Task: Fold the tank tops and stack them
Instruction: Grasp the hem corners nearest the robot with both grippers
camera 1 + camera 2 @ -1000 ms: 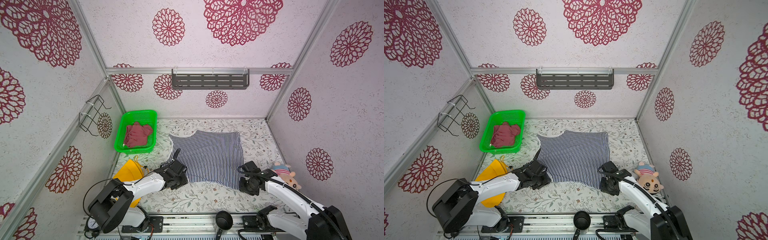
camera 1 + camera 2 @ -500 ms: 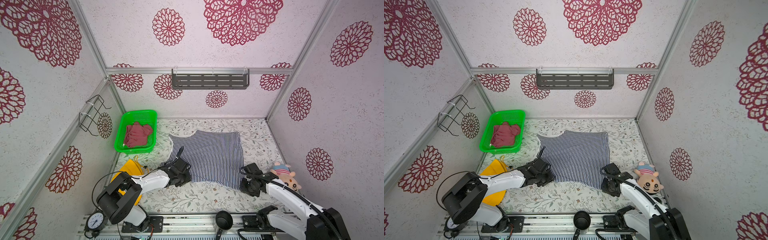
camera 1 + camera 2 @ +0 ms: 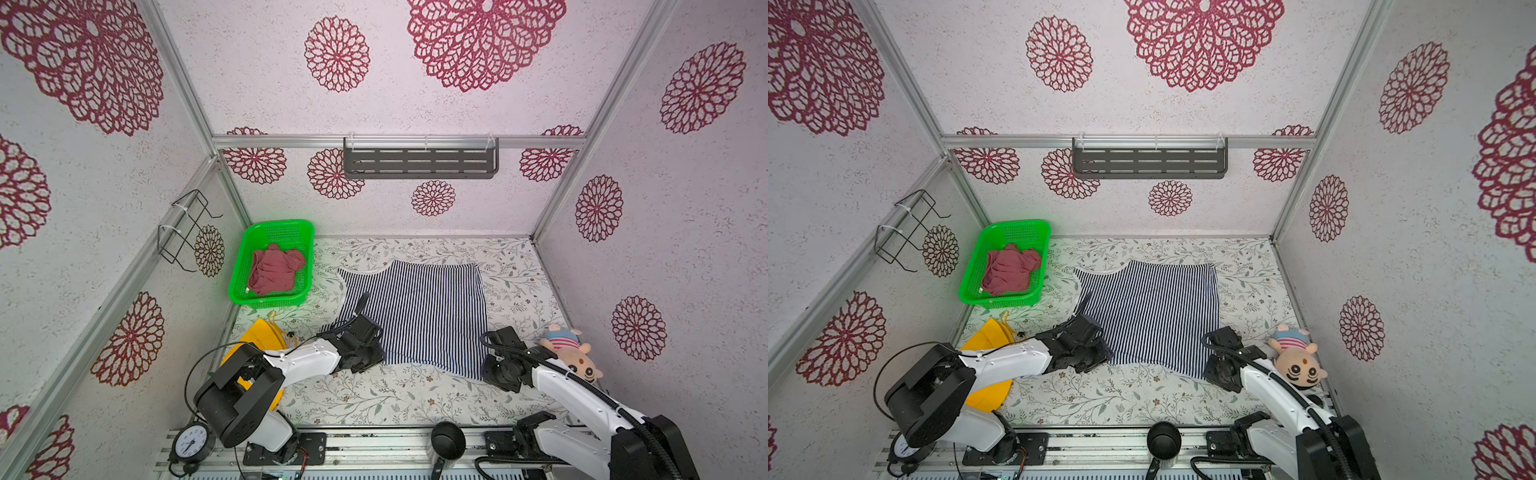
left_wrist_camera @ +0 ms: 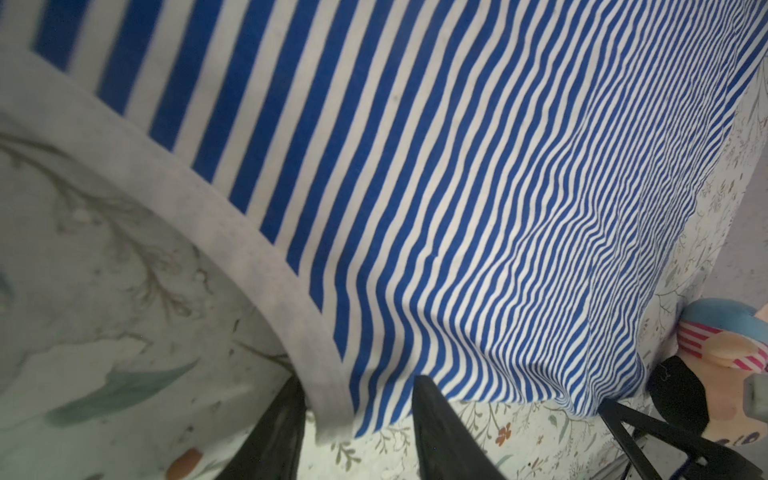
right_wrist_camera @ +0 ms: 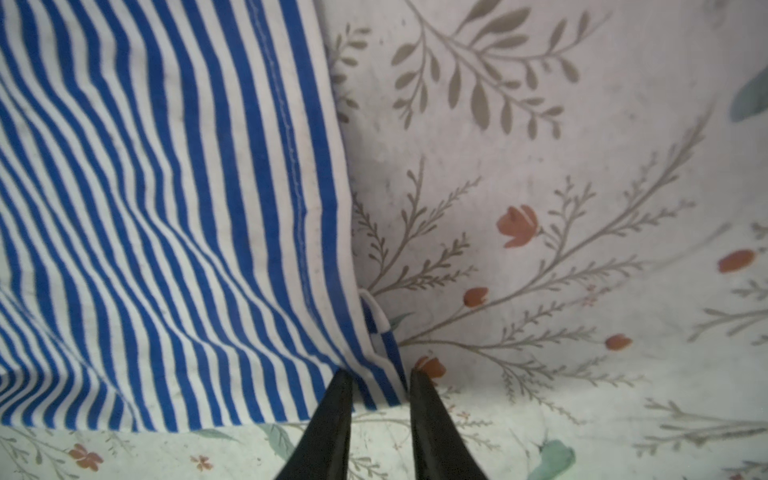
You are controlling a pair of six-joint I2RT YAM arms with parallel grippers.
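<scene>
- Striped navy-and-white tank top (image 3: 424, 316) lies spread flat in the middle of the flowered table cover (image 3: 374, 399), seen in both top views, to the right of the green basket (image 3: 277, 225).
- Dusty red tank top (image 3: 274, 272) sits crumpled inside that basket, at the far left of the table.
- Left gripper (image 4: 357, 380) is low at the striped top's near left corner. Its jaws are spread, and the white-trimmed edge of the cloth lies between them without being pinched.
- Right gripper (image 5: 379, 374) is down at the near right corner. Its jaws stand close together on either side of the hem corner, and I cannot tell whether they clamp the cloth or only bracket it.
- Slight ripples run through the stripes near both corners; the far edge lies smooth.
- Yellow hat (image 3: 257, 338) lies near the left arm, at the left edge of the table.
- Plush doll (image 3: 571, 353) lies at the right edge of the table, just beside the right arm and clear of the striped top.
</scene>
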